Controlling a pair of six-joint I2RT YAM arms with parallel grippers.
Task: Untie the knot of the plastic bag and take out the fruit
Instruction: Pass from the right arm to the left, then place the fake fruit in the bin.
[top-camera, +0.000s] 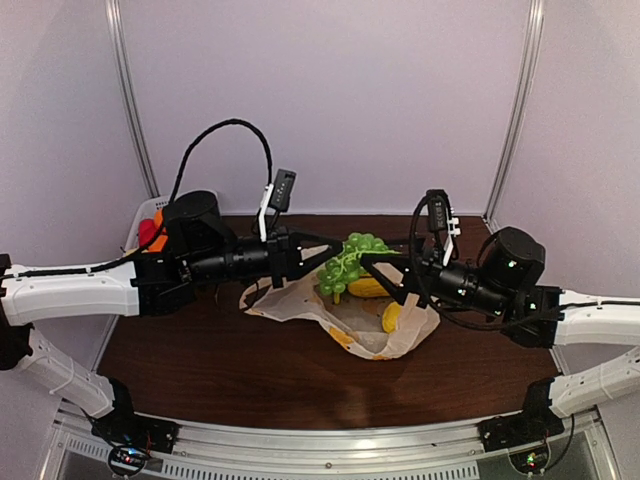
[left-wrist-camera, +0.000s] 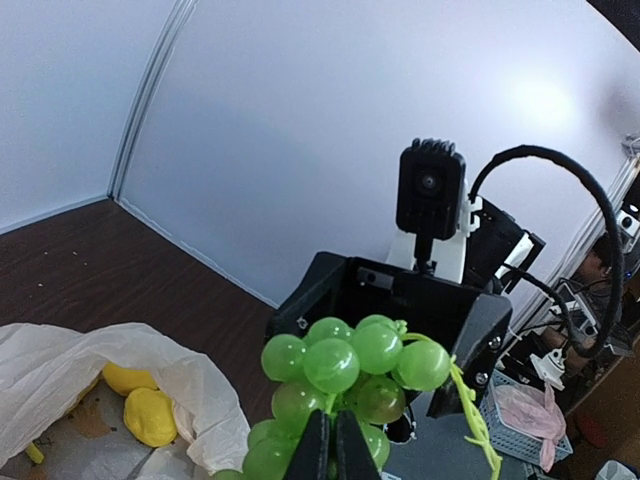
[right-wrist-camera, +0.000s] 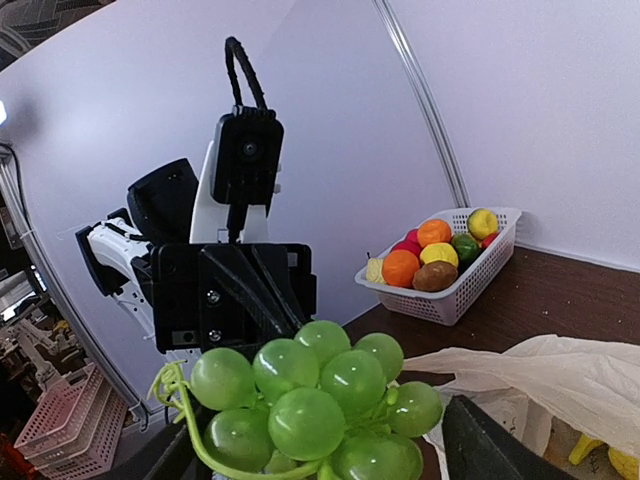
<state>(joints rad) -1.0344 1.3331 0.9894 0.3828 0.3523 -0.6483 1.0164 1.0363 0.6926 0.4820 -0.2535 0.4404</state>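
Top view: the closed left tool (top-camera: 323, 256) pinches the green grapes (top-camera: 350, 262) above the open plastic bag (top-camera: 290, 300) on the worktop (top-camera: 200, 350). The right tool (top-camera: 385, 278) is spread wide beside them, holding nothing.
Left wrist view: closed fingers (left-wrist-camera: 320, 450) hide the bunch's underside.
Right wrist view: grapes fill the frame's bottom, and 1 finger (right-wrist-camera: 490, 445) is cut off.

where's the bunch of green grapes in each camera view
top external: green grapes at centre, over the far edge of the plastic bag.
left wrist: green grapes at bottom centre, right of the plastic bag.
right wrist: green grapes at bottom centre, left of the plastic bag.
shared landmark: the plastic bag shows in all three.
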